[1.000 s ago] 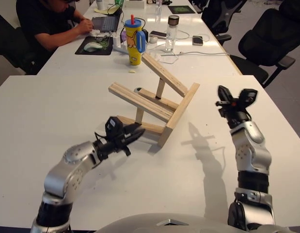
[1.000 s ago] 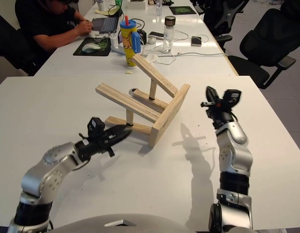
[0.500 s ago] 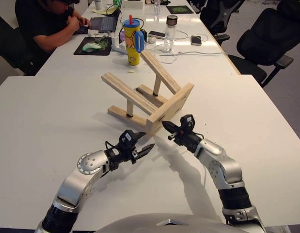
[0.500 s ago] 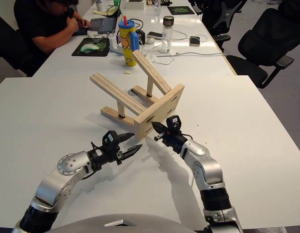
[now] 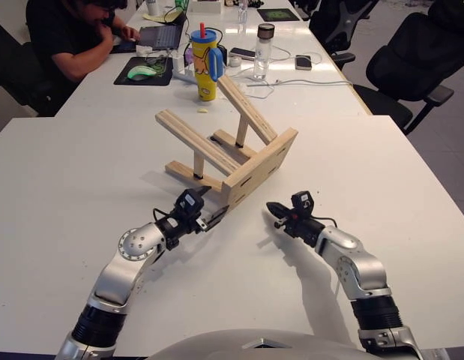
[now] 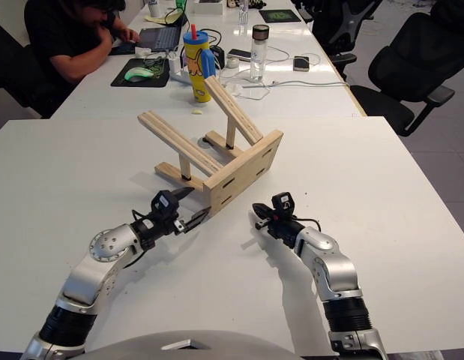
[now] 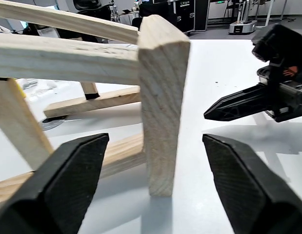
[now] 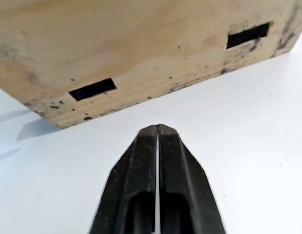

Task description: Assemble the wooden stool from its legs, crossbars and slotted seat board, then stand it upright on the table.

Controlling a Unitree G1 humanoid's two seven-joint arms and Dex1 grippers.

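Seat board [image 7: 160, 97] edge within left pincer [image 7: 153, 141]

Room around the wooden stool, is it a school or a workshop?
Most likely an office or lab workroom: there are long white tables, black swivel chairs, and a laptop at the back.

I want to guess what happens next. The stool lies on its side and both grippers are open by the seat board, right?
Only the left gripper is open, astride the edge of the seat board. The right gripper is shut, as the right wrist view shows: its fingers are pressed together. The stool does lie on its side.
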